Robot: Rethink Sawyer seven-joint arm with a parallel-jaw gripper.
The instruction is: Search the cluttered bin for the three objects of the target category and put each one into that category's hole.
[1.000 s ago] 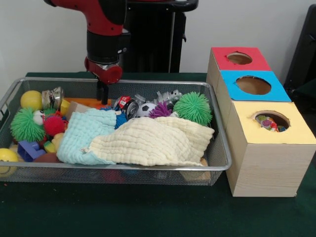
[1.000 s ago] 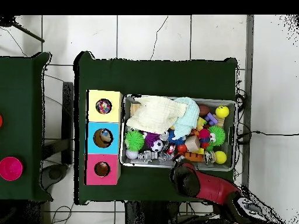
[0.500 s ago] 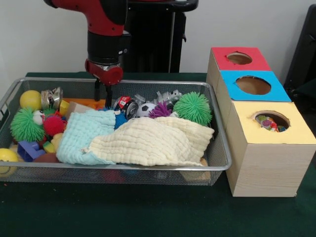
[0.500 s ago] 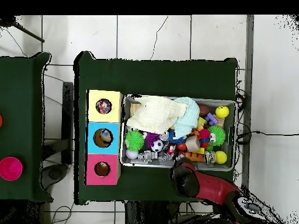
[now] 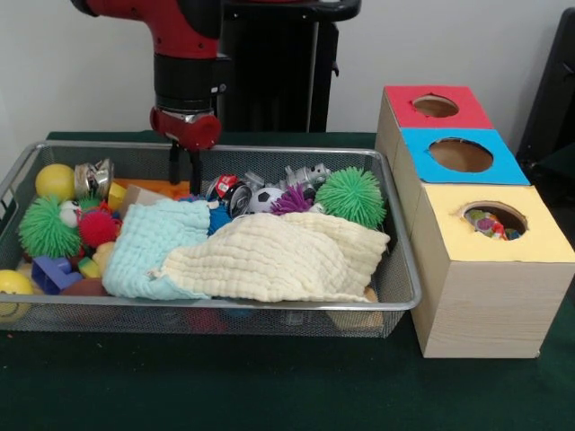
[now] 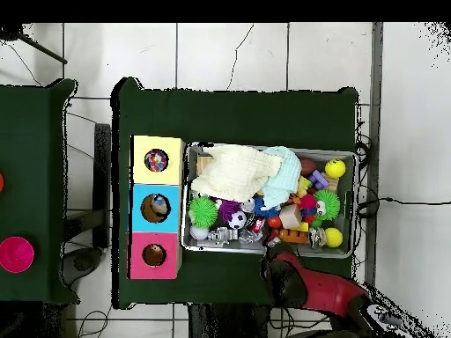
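My gripper (image 5: 183,180) hangs open over the far left part of the wire bin (image 5: 225,303), its two fingertips just above an orange block (image 5: 153,187) and beside a red soda can (image 5: 223,187). Nothing is between its fingers. A cream cloth (image 5: 278,256) and a light blue cloth (image 5: 153,247) cover the middle of the bin and hide what lies under them. To the right stands the sorting box with a red hole (image 5: 436,106), a blue hole (image 5: 460,154) and a yellow hole (image 5: 494,218). In the overhead view the red arm (image 6: 291,277) covers the gripper.
Around the cloths lie two green spiky balls (image 5: 350,196) (image 5: 47,227), a purple spiky ball (image 5: 292,199), a small soccer ball (image 5: 265,197), a red spiky ball (image 5: 99,226), a yellow ball (image 5: 56,181), a blue block (image 5: 52,272) and silver toys (image 5: 310,173). Small toys show inside the yellow hole.
The gripper has stayed almost in place; its two fingers now show apart. The toys and cloths have not moved.
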